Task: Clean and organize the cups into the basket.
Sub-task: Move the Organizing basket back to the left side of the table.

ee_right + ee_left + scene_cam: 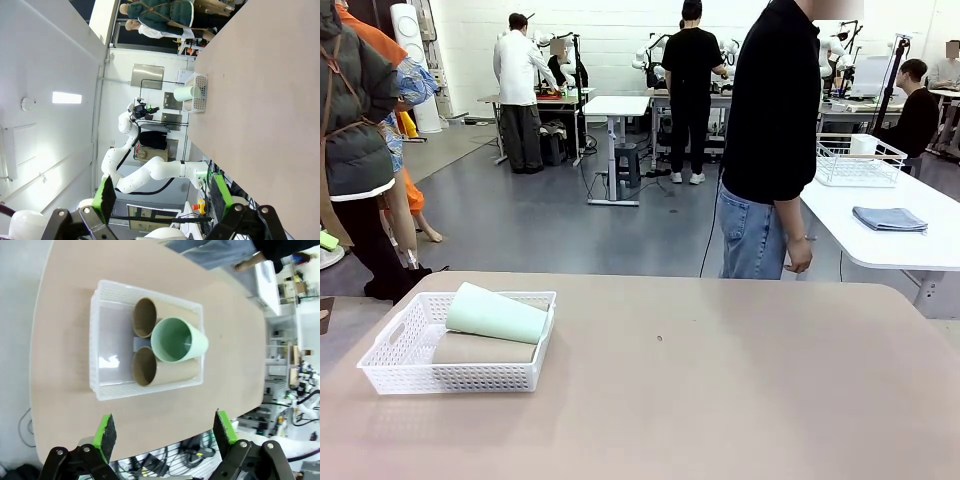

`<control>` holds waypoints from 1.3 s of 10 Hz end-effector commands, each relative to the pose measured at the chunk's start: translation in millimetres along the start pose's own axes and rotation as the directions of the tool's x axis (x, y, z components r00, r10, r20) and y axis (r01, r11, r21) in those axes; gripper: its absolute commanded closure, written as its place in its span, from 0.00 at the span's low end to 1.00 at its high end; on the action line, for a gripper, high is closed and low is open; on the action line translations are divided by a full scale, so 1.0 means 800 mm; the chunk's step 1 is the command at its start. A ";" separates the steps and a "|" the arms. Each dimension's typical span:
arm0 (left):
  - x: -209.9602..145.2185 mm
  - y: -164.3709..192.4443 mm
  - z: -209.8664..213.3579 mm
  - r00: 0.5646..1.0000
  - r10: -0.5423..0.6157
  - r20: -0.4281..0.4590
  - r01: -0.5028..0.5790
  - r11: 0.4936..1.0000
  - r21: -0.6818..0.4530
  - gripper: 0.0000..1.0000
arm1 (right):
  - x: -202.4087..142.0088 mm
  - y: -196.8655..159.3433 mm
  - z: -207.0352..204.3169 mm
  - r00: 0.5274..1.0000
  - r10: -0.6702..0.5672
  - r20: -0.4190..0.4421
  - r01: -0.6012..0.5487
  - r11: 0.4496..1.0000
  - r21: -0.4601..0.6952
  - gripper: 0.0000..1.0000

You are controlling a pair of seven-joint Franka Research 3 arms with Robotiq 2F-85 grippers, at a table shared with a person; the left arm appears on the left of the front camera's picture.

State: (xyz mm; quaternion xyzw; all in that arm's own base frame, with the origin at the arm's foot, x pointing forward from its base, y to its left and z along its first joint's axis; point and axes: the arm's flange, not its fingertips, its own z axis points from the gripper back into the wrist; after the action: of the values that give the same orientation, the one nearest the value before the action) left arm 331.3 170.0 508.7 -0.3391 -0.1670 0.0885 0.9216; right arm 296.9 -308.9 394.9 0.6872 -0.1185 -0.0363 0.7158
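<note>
The white lattice basket (395, 345) sits at the table's left side and holds all three cups lying on their sides. Two tan-brown cups (150, 367) lie side by side on its floor, and the mint green cup (498, 314) rests on top of them. From high above in the left wrist view, the basket (107, 342) and the green cup (177, 340) lie below my left gripper (165, 427), which is open and holds nothing. My right gripper (162, 192) is open too, far from the basket (199, 92), with the green cup (186, 93) small in the distance.
A person in a black top and jeans (765, 150) stands at the table's far side, hand (798, 255) hanging. Behind, a white table holds a wire-rack basket (858, 162) and a folded blue cloth (888, 218). The beige tabletop (720, 380) spreads to the right of the basket.
</note>
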 end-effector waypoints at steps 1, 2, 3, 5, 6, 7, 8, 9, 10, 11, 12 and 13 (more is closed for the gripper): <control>0.023 0.033 0.028 0.998 0.055 -0.022 -0.058 0.984 -0.170 0.00 | -0.001 0.000 0.001 1.000 -0.002 0.002 0.002 1.000 0.001 0.00; 0.026 0.060 0.047 0.993 0.112 -0.024 -0.114 0.958 -0.263 0.00 | -0.001 0.000 0.001 1.000 -0.002 0.002 0.002 1.000 0.001 0.00; 0.027 0.079 0.061 0.988 0.154 0.006 -0.145 0.939 -0.311 0.00 | -0.001 0.000 0.001 1.000 -0.002 0.002 0.002 1.000 0.001 0.00; 0.034 0.111 0.081 0.980 0.199 -0.021 -0.192 0.903 -0.384 0.00 | -0.001 0.000 0.001 1.000 -0.002 0.002 0.002 1.000 0.001 0.00; 0.033 0.128 0.087 0.975 0.224 -0.010 -0.208 0.890 -0.407 0.00 | -0.001 0.000 0.001 1.000 -0.002 0.002 0.002 1.000 0.001 0.00; 0.029 0.146 0.088 0.969 0.246 -0.022 -0.230 0.865 -0.445 0.00 | -0.001 0.000 0.001 1.000 -0.002 0.002 0.002 1.000 0.001 0.00; 0.035 0.154 0.091 0.969 0.244 -0.026 -0.228 0.856 -0.464 0.00 | -0.001 0.000 0.001 1.000 -0.002 0.002 0.002 1.000 0.001 0.00; 0.034 0.160 0.093 0.971 0.237 -0.020 -0.217 0.851 -0.478 0.00 | -0.001 0.000 0.001 1.000 -0.002 0.002 0.002 1.000 0.001 0.00; 0.028 0.164 0.092 0.971 0.240 -0.006 -0.212 0.846 -0.490 0.00 | -0.001 0.000 0.001 1.000 -0.002 0.002 0.002 1.000 0.001 0.00; 0.023 0.155 0.085 0.964 0.266 -0.028 -0.249 0.855 -0.456 0.00 | -0.001 0.000 0.001 1.000 -0.002 0.002 0.002 1.000 0.001 0.00; 0.023 0.155 0.085 0.964 0.266 -0.028 -0.249 0.855 -0.456 0.00 | -0.001 0.000 0.001 1.000 -0.002 0.002 0.002 1.000 0.001 0.00; 0.023 0.155 0.085 0.964 0.266 -0.028 -0.249 0.855 -0.456 0.00 | -0.001 0.000 0.001 1.000 -0.002 0.002 0.002 1.000 0.001 0.00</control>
State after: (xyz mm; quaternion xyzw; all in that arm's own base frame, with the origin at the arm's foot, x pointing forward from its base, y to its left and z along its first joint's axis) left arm 319.9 311.2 477.8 -0.5653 -0.1515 0.1732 0.7921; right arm 296.8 -309.0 394.9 0.6872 -0.1185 -0.0363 0.7158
